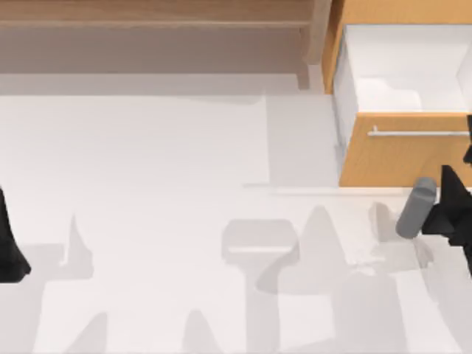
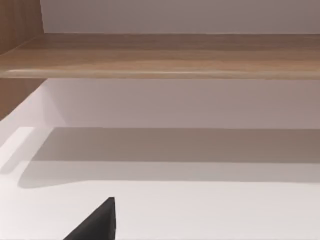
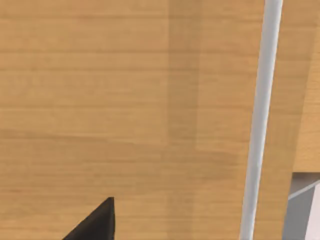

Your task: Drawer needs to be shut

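Top view: the drawer (image 1: pixel 402 151) stands pulled out at the table's far right, its white inner walls (image 1: pixel 413 70) exposed and its orange-tan wooden front panel facing the near edge, with a thin silver bar handle (image 1: pixel 417 133) running across the panel's upper part. The right gripper (image 1: pixel 453 214) sits at the right edge, just beside the lower part of the front panel; whether its fingers are spread or closed cannot be told. A grey cylindrical part (image 1: pixel 415 209) of that arm lies next to it. The left gripper (image 1: pixel 9 247) is parked at the table's left edge, well apart from the drawer, its finger state likewise impossible to read.

Right wrist view: the front panel (image 3: pixel 130 115) is very close, the bar handle (image 3: pixel 260 115) crossing it, and one dark fingertip (image 3: pixel 97 222) shows at the border.

Handling, as a judgement: the drawer appears rigid and boxy, likely sliding straight back on its runners. No grip seems needed; a flat push against the wooden front, near its middle and clear of the slender bar, should carry it home. An off-centre push could skew it.

Surroundings: the table (image 1: pixel 147 184) is a smooth white surface bearing soft shadows. A brown wooden shelf unit (image 1: pixel 155 22) runs along the far edge, also seen in the left wrist view (image 2: pixel 165 55).
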